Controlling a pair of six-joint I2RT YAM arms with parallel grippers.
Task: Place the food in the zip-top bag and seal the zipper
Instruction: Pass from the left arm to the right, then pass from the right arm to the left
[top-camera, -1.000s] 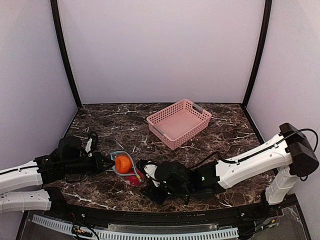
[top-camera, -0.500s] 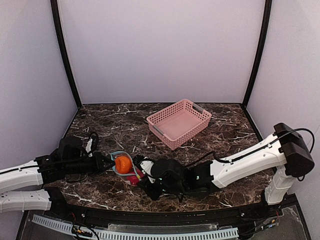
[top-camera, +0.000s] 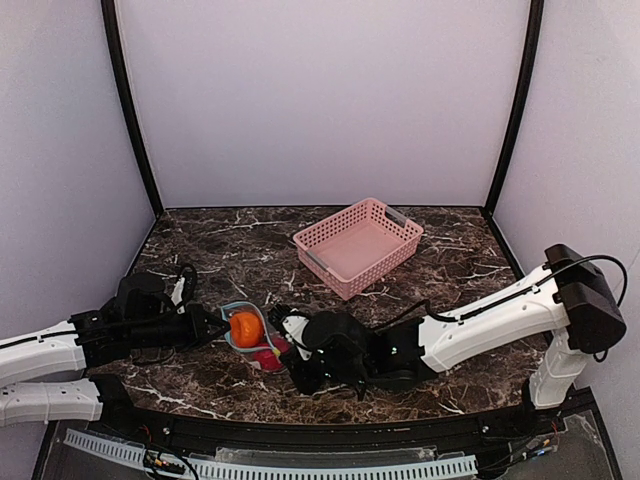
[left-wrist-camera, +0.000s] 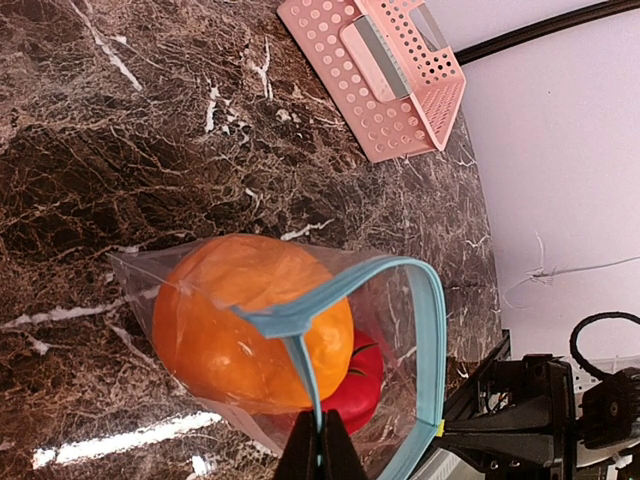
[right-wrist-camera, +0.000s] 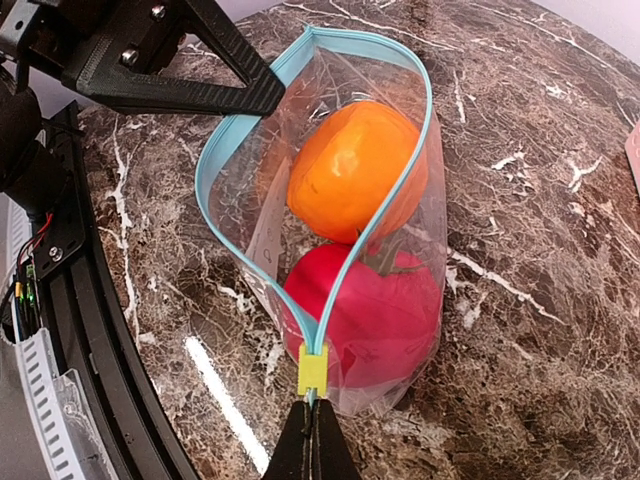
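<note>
The right arm has slid left along the near edge of the table (top-camera: 455, 275), and its jaws have closed at the bag; the left arm has not shifted. On the left, the left gripper (left-wrist-camera: 322, 445) is pressed together, pinching the teal zipper (left-wrist-camera: 438, 340) at one end of the mouth. The bag (right-wrist-camera: 235, 170) lies near the front, just between the two arms, its mouth gaping in a loop. The orange food (right-wrist-camera: 350, 170) sits by the opening and the red food (right-wrist-camera: 370, 320) beside it, both inside. The right gripper (right-wrist-camera: 310, 430) is pinched on the zipper's other end, just below the yellow slider (right-wrist-camera: 312, 372). The pink basket (top-camera: 358, 245) stands well apart, near the middle at the back.

To seal cleanly, the left pinch should probably stay fixed as an anchor. The right would then draw the strip taut so both lips meet, keeping the orange food from bulging between them.
</note>
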